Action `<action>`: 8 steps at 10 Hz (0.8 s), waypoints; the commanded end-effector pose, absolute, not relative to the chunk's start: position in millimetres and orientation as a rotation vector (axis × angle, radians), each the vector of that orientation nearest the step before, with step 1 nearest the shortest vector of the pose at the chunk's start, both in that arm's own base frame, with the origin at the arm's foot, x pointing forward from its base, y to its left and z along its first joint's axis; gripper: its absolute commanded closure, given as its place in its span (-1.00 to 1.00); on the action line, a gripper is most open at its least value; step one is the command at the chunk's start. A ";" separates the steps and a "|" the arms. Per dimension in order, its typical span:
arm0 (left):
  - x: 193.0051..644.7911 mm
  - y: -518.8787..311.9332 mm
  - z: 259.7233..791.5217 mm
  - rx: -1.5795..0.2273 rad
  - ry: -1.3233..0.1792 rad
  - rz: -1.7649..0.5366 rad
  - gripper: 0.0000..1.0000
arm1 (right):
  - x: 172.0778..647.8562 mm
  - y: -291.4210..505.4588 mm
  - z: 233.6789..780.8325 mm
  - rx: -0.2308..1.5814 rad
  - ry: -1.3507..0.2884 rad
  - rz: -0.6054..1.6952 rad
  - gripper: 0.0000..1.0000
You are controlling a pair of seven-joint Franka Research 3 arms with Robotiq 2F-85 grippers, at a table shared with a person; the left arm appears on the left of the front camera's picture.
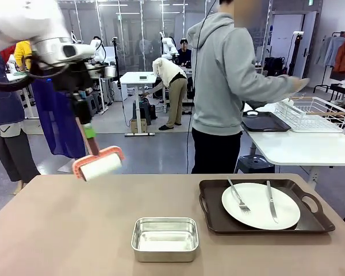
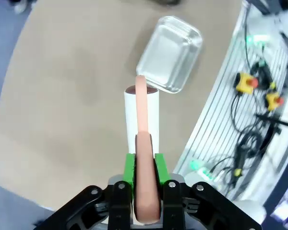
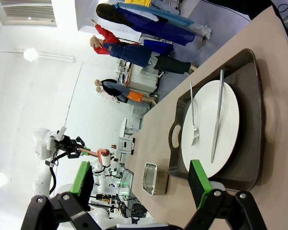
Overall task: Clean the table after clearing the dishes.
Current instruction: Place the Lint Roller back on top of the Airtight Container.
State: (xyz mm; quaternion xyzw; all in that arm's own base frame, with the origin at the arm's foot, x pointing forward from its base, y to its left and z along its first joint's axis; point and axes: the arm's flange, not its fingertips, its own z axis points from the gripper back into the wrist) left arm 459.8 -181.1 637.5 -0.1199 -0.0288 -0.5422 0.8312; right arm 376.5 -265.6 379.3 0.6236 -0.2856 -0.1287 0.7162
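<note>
The bench (image 1: 57,230), taupe-brown, is spread across the near half of the front view. A person (image 1: 230,86) in a grey hoodie is seen at its far side, at 12 o'clock, with one arm stretched toward a white side bench (image 1: 293,150) at 3 o'clock, on which a white rack (image 1: 316,112) and a second dark tray (image 1: 267,122) are set. On the main bench, at 4 o'clock, a dark brown tray (image 1: 210,215) is laid, and a white plate (image 1: 256,215) is carried on it. A steel pan (image 1: 164,238) is placed near the tray, at its 9 o'clock. A white roller (image 1: 100,165) is held over the far left edge, at 10 o'clock from the pan, its pink handle clamped in the left claw (image 2: 145,165). The right claw (image 3: 140,176) is seen with its fingers wide apart. A fork (image 1: 239,198) and a knife (image 1: 271,201) are laid on the plate.
</note>
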 end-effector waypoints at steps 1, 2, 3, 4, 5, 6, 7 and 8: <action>447.5 -205.6 618.0 -0.198 -0.076 -1.484 0.59 | 374.6 -263.6 382.9 1.381 -0.642 -0.281 -1.00; 435.8 -234.0 603.8 -0.199 -0.029 -1.624 0.59 | 374.6 -263.6 382.9 1.381 -0.642 -0.281 -1.00; 428.1 -254.6 593.2 -0.194 -0.027 -1.736 0.59 | 374.6 -263.6 382.9 1.381 -0.642 -0.281 -1.00; 428.3 -271.0 577.2 -0.195 0.000 -1.770 0.59 | 374.6 -263.6 382.9 1.381 -0.642 -0.281 -1.00; 430.9 -285.5 565.5 -0.199 -0.004 -1.781 0.59 | 374.6 -263.6 382.9 1.381 -0.642 -0.281 -1.00; 432.6 -301.4 555.7 -0.186 -0.015 -1.810 0.59 | 374.6 -263.6 382.9 1.381 -0.642 -0.281 -1.00; 436.2 -316.4 550.0 -0.214 -0.032 -1.831 0.59 | 374.6 -263.6 382.9 1.381 -0.642 -0.281 -1.00; 442.1 -327.5 544.3 -0.231 -0.022 -1.809 0.59 | 374.6 -263.6 382.9 1.381 -0.642 -0.281 -1.00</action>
